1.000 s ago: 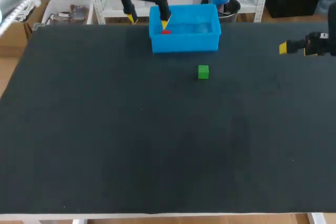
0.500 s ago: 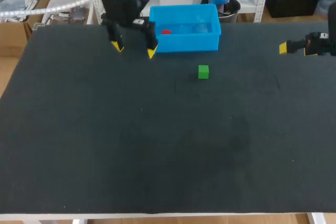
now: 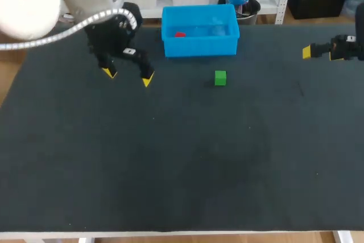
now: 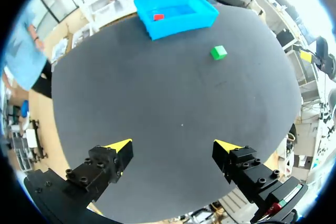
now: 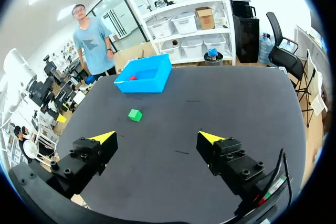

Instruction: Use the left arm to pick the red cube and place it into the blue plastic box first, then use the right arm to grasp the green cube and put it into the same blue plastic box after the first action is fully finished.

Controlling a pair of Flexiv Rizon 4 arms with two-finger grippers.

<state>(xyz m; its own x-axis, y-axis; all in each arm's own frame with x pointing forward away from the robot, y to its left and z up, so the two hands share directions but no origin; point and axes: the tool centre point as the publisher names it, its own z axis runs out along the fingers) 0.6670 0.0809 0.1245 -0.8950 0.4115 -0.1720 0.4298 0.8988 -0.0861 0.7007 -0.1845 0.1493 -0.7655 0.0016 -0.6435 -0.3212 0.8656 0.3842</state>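
since the earlier frames the left gripper (image 3: 128,77) has drawn back from over the left end of the blue plastic box (image 3: 199,47) and now hangs above the far left part of the table (image 3: 182,163), clear of the box's near left corner. the red cube (image 3: 180,34), the green cube (image 3: 220,78) and the right gripper (image 3: 307,52) keep their places.

near half of the table: dark surface only.

left gripper: fingers spread wide, nothing between them, yellow tips pointing down toward the surface; the wrist view shows both cubes and the box well ahead of it.

green cube: alone on the table, to the right of the left gripper and well apart from it. it sits near the box's front wall, a little right of that wall's middle, and does not touch it.

right gripper: at the right edge, about level with the box's front wall and well apart from cube and box. its wrist view shows the fingers released, wide apart, holding nothing.

blue plastic box: against the far edge, near its middle.

red cube: inside the box, on its floor, toward the left end.
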